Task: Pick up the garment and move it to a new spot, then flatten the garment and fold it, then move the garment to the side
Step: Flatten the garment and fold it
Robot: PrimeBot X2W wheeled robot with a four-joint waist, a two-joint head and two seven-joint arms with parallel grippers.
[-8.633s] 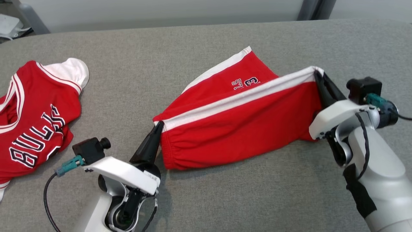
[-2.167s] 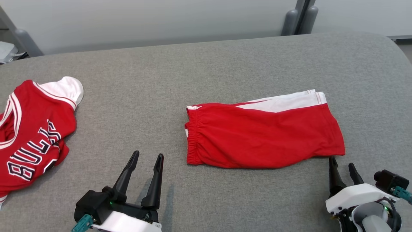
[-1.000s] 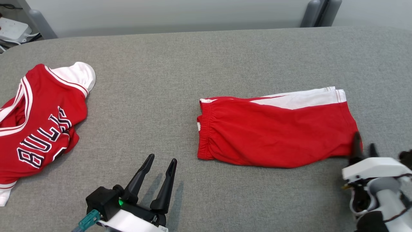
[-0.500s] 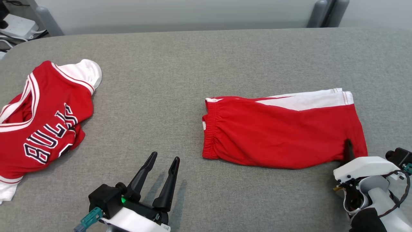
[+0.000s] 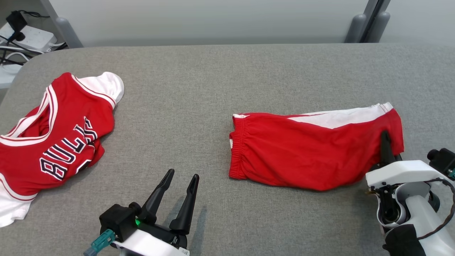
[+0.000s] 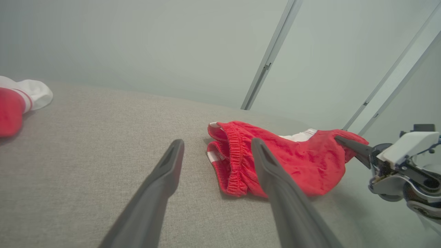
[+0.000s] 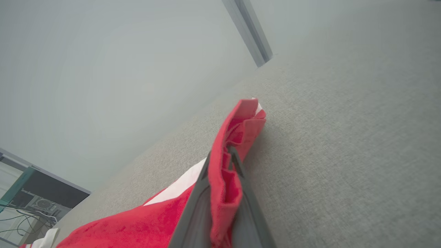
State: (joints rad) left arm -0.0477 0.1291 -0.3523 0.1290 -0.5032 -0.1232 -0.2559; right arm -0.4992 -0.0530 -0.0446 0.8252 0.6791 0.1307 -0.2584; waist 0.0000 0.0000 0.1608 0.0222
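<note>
Red jersey (image 5: pixel 53 131) crumpled on grey table (image 5: pixel 199 81), far left.

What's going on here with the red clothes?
A two-armed robot is handling a pair of folded red shorts on a grey padded table. Its right jaws are shut on the leg-end corner of the shorts, which looks slightly raised off the table. Its left jaws stand open, apart from the waistband end, holding nothing. A red Bulls jersey lies crumpled off to the left, untouched.
</note>
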